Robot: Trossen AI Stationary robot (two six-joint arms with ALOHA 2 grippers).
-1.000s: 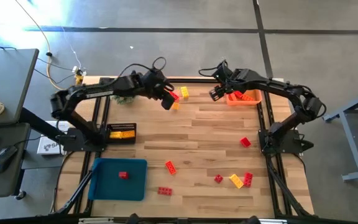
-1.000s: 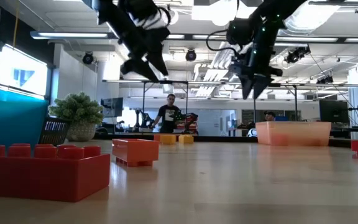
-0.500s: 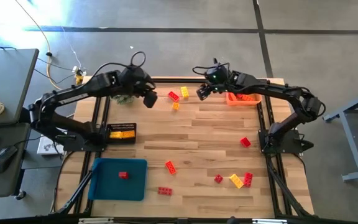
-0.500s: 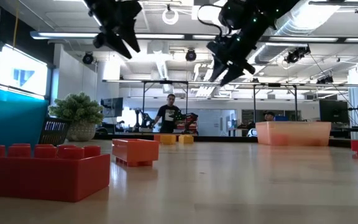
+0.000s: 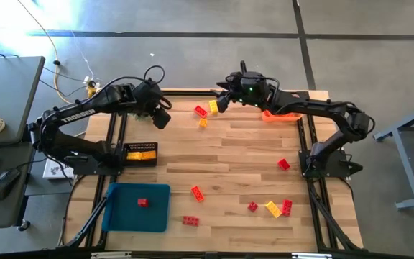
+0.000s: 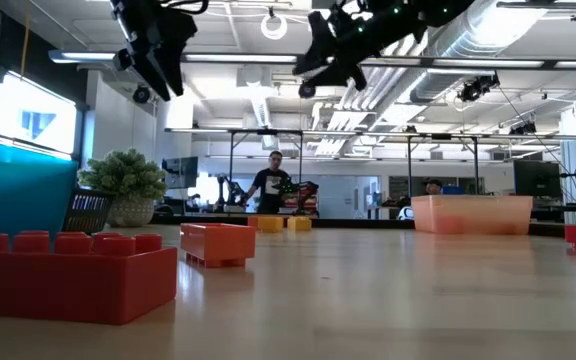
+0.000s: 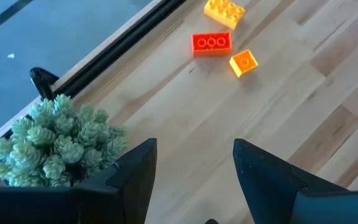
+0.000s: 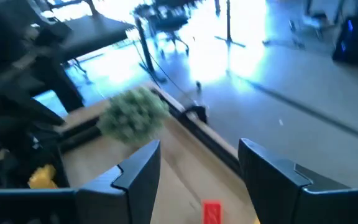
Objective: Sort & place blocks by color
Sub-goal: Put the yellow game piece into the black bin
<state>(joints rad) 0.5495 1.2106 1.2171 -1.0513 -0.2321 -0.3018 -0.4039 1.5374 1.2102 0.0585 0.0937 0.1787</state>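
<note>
Red, orange and yellow blocks lie scattered on the wooden table (image 5: 243, 151). A red block (image 5: 200, 111), an orange one (image 5: 203, 122) and a yellow one (image 7: 224, 12) lie near the far edge, between my two grippers. My left gripper (image 5: 162, 120) hangs open and high, left of them, by the green plant ball (image 7: 58, 143). My right gripper (image 5: 217, 106) hangs open, high above the yellow block, pointing almost level toward the table's left. Both hold nothing. More blocks (image 5: 272, 208) lie at the near right.
A blue tray (image 5: 124, 216) at the near left holds one red block (image 5: 142, 202). A black tray (image 5: 141, 152) with yellow blocks stands at the left. An orange tray (image 5: 280, 114) stands at the far right. A person (image 6: 272, 185) stands in the room beyond the table.
My left gripper has risen and drawn back from the far-edge blocks toward the table's left, to beside the plant. My right gripper has left the orange tray, going up and leftward along the far edge, and has tipped from pointing down to almost level. Both stayed open.
</note>
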